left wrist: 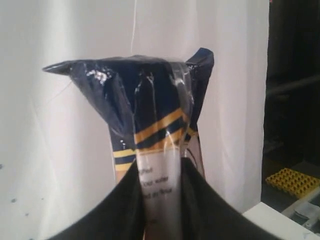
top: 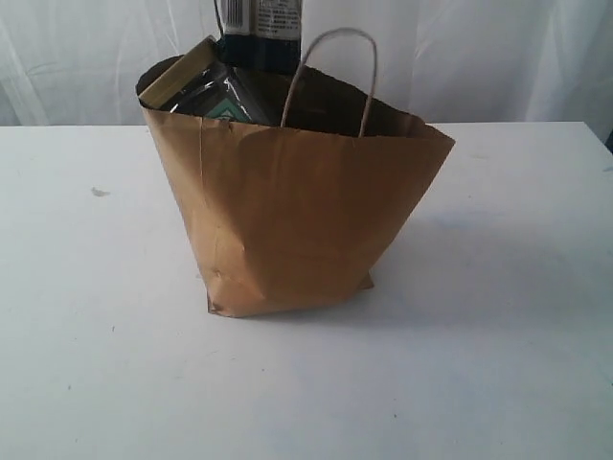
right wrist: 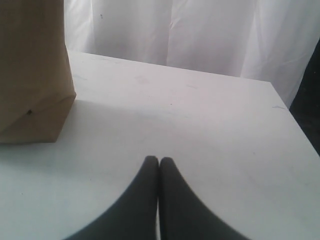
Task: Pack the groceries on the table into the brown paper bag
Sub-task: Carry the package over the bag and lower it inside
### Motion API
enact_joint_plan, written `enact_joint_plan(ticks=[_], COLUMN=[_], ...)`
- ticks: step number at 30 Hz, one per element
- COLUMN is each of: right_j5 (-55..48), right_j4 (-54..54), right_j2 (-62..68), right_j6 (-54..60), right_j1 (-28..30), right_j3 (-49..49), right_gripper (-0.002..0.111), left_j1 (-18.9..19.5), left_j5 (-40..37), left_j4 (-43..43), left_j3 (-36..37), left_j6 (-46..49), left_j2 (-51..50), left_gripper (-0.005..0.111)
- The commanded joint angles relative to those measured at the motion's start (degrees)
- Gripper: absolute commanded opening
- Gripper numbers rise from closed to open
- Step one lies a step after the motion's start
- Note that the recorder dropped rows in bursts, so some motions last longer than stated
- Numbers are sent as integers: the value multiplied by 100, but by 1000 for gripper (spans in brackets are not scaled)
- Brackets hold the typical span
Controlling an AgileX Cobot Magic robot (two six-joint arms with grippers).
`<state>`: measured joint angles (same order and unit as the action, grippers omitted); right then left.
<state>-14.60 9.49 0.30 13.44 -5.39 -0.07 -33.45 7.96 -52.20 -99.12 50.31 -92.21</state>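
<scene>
The brown paper bag (top: 297, 220) stands in the middle of the exterior view on the white table (top: 498, 364); it leans a little and its mouth is open upward; one twisted handle (top: 335, 57) rises in a loop at the upper centre. Inside the mouth, at the upper left of the bag, lies a dark glossy jar with a tan lid. At the top edge of the frame hangs the long dark-blue packet (top: 261, 24); its lower end meets the back rim of the bag (whether it is already inside the mouth cannot be told).

In the left wrist view the left gripper (left wrist: 161, 172) holds this packet between its two black fingers (left wrist: 127, 205); the packet's blue end with yellow stripes stands out past the fingertips.

The right gripper (right wrist: 159, 161) has its fingers pressed together with nothing between them; it hovers over bare table, away from the bag.
</scene>
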Motion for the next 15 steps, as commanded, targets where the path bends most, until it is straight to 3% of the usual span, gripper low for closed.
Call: enact_joint_plan(ticks=[1,5,15], right_j5=[53,53,53], right_j4=[-17,-17,-17], right_j2=[-30,-30,-30], right_j6=[44,44,44], right_j1=[-25,-25,-25], right_j3=[7,7,7], right_gripper=[0,0,0], left_j1=[2,2,2], left_j5=[308,204,-155], left_j4=[59,59,59], left_j3=[-97,-97,-97], left_j6=[-169,-926,-1369], left_j2=[78,78,-112], left_gripper=[0,0,0])
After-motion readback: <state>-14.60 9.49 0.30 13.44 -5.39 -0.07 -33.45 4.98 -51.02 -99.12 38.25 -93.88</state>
